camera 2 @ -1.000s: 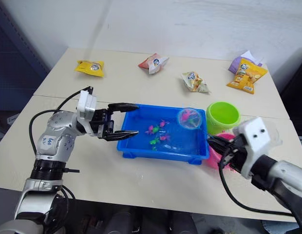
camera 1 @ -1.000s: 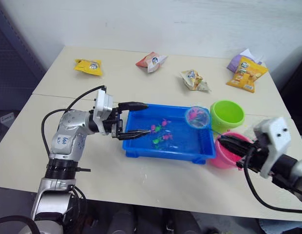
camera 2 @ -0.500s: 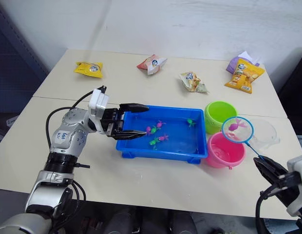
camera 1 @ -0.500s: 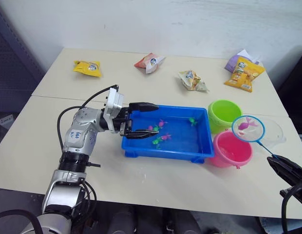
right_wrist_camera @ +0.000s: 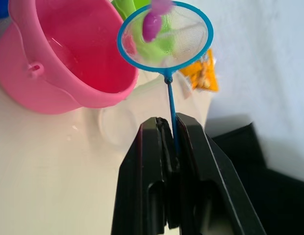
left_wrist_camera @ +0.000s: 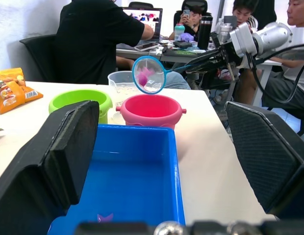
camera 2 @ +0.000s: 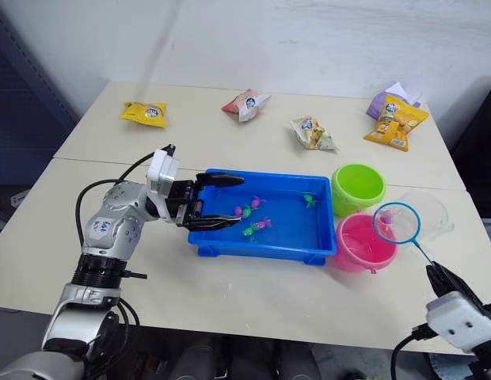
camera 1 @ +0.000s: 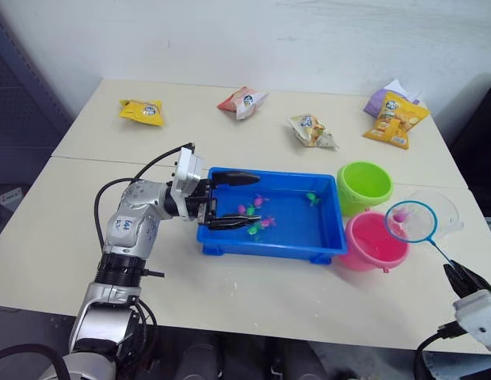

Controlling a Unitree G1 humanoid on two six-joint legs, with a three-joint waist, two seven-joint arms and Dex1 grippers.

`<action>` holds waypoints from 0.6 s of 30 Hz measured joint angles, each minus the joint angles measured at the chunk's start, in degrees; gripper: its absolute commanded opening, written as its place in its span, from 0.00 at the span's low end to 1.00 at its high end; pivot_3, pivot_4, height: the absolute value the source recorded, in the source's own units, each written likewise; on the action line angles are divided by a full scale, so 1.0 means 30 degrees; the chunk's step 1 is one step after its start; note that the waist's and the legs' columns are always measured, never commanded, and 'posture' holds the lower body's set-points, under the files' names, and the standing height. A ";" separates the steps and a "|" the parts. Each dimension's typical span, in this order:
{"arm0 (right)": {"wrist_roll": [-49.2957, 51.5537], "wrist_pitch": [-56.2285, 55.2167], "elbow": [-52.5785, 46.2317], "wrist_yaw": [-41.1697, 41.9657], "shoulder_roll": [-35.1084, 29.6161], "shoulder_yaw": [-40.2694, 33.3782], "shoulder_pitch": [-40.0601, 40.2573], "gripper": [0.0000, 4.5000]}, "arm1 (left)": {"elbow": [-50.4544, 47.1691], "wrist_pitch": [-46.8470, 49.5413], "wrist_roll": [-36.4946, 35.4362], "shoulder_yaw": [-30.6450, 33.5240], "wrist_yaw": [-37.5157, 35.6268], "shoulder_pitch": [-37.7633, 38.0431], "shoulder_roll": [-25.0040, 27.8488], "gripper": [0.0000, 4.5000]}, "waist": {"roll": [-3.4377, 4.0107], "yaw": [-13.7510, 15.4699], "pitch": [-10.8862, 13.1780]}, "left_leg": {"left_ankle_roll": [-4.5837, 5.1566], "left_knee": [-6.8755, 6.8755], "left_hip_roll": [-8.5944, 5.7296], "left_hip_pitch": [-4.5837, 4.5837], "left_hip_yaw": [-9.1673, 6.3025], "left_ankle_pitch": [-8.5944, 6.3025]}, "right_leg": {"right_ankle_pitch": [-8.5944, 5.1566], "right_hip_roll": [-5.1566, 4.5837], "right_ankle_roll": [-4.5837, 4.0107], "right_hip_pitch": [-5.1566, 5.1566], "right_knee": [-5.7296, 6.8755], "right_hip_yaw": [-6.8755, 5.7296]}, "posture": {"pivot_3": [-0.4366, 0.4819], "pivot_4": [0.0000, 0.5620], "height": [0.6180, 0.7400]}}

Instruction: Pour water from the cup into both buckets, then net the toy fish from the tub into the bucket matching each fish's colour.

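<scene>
Left arm bent and reaching forward, jaws wide open, right gripper jaws clamped.

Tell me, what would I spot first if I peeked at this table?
Probably the bright blue tub in the middle, with tiny pink and green toy fish in it. Just right of it stand a lime green bucket and a pink bucket. The right gripper holds a net with a pink fish in it, by the pink bucket's far side.
</scene>
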 measured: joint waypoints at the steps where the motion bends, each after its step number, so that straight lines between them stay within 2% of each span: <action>1: -0.1463 -0.0820 0.0364 -0.1010 0.0002 -0.0054 -0.0141 0.00 | -0.0195 0.0039 -0.0005 0.0002 0.0098 0.0069 -0.0078 0.98 | 0.0001 -0.0004 -0.0001 | -0.0011 -0.0001 0.0000 0.0007 0.0002 0.0006 | -0.0003 0.0001 -0.0005 0.0000 0.0009 0.0003 | 0.48 0.27 0.98; 6: -0.6025 -0.2894 0.1560 -0.4156 -0.0469 -0.0136 -0.0214 0.00 | -0.0458 0.0173 -0.0065 0.0038 0.0531 0.0437 -0.0168 0.98 | 0.0006 -0.0013 -0.0004 | -0.0047 -0.0014 0.0001 0.0051 0.0020 0.0027 | -0.0018 0.0007 -0.0033 0.0007 0.0054 0.0018 | 0.48 0.27 0.98; 8: -0.6380 -0.3319 0.1870 -0.4777 -0.0684 -0.0135 -0.0151 0.00 | -0.0496 0.0173 -0.0081 0.0065 0.0665 0.0476 -0.0168 0.98 | 0.0006 -0.0006 -0.0004 | -0.0053 -0.0017 0.0004 0.0072 0.0020 0.0030 | -0.0023 0.0009 -0.0041 0.0019 0.0067 0.0020 | 0.48 0.27 0.98; 10: -0.5309 -0.3328 0.1984 -0.4743 -0.0687 -0.0012 -0.0035 0.00 | -0.0604 0.0169 -0.0093 0.0176 0.0767 0.0560 -0.0133 0.98 | 0.0006 -0.0015 -0.0003 | -0.0054 -0.0025 0.0005 0.0103 0.0028 0.0030 | -0.0032 0.0007 -0.0057 0.0036 0.0092 0.0027 | 0.48 0.27 0.98; 13: 0.0296 -0.1892 0.1046 -0.3089 -0.0743 0.1157 0.0163 0.00 | -0.0610 0.0146 -0.0092 0.0419 0.0913 0.0694 0.0172 0.98 | 0.0004 -0.0124 -0.0003 | -0.0060 -0.0045 0.0024 0.0197 0.0043 0.0028 | -0.0043 0.0011 -0.0076 0.0102 0.0116 0.0036 | 0.48 0.27 0.98; 18: 1.0784 0.5308 -0.3678 -0.0494 -0.2365 0.3143 -0.1448 0.00 | -0.0162 0.0111 -0.0086 0.1580 0.1426 0.1194 0.1262 0.98 | 0.0013 -0.0521 0.0000 | -0.0049 -0.0042 0.0051 0.0286 0.0016 0.0022 | -0.0046 0.0007 -0.0084 0.0181 0.0157 0.0034 | 0.48 0.27 0.98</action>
